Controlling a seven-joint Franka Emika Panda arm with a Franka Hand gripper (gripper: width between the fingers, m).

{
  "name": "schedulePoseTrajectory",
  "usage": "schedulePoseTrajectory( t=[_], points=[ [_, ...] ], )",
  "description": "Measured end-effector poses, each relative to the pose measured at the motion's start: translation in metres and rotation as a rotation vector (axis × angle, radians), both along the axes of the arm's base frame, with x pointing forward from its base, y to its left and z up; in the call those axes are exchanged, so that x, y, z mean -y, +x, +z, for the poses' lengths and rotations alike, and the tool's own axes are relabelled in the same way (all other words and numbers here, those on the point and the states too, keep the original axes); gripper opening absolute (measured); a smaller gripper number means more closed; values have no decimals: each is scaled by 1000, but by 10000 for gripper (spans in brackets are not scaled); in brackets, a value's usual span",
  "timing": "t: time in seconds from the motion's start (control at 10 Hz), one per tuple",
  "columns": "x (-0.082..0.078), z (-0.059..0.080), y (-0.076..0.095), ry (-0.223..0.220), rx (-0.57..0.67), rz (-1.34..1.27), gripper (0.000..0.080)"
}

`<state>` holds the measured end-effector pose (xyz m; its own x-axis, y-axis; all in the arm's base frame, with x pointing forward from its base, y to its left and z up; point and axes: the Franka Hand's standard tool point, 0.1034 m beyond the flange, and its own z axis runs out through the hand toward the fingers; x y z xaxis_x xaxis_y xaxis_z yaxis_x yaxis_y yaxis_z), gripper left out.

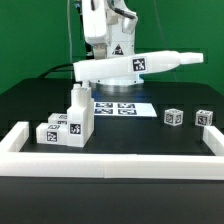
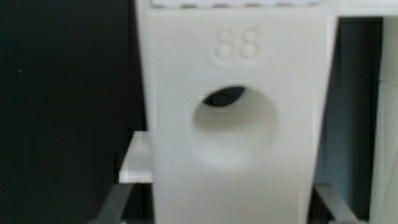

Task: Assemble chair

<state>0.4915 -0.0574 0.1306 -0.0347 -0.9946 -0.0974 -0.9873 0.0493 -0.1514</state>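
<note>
A long flat white chair part (image 1: 160,60) hangs level above the table, with a tag on its side, and my gripper (image 1: 108,60) is shut on it. In the wrist view this part (image 2: 231,130) fills the middle, showing an oval hole and embossed digits; a finger (image 2: 118,203) stands on each long edge and my gripper (image 2: 226,205) clamps it. On the exterior view's left, a cluster of tagged white chair blocks (image 1: 62,128) sits on the table with one upright piece (image 1: 77,100). Two small tagged blocks (image 1: 173,117) (image 1: 204,117) lie on the exterior view's right.
The marker board (image 1: 115,107) lies flat on the black table under the held part. White border rails (image 1: 110,161) frame the table's front and both sides.
</note>
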Motion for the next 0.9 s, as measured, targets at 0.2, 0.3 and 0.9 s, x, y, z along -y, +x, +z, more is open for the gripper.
schedulePoseTrajectory(
  t=[0.2, 0.3, 0.9],
  points=[
    [-1, -1, 0, -2, -3, 3, 290],
    [-1, -2, -1, -3, -5, 3, 290],
    [39, 4, -21, 89, -78, -81, 290]
  ],
)
